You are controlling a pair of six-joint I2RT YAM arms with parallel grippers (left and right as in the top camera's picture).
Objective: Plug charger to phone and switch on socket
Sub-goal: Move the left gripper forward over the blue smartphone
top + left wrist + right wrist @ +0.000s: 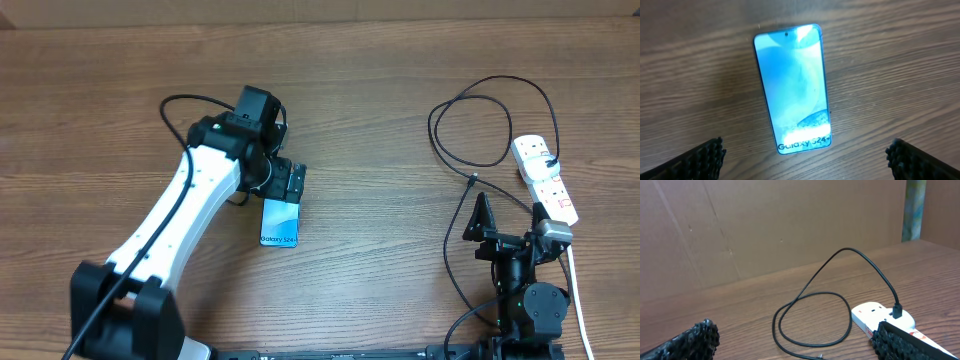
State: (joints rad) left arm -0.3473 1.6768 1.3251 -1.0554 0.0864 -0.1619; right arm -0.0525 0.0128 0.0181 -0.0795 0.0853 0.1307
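The phone (280, 226) lies flat on the wooden table with its light blue screen up and the "Galaxy S24" text at its near end. It lies in the middle of the left wrist view (792, 87). My left gripper (290, 183) hovers over the phone, open and empty (807, 162). The black charger cable (480, 125) lies in loops at the right. Its plug (897, 311) sits in the white power strip (545, 178), and its connector tip (472, 180) lies free on the table. My right gripper (512, 222) is open and empty (800, 347), just near of the cable loop (812, 320) and beside the strip (880, 317).
The strip's thick white cord (578, 300) runs down past my right arm to the table's near edge. A brown cardboard wall (765, 225) stands behind the table. My left arm's own black cable (180, 105) loops at the far left.
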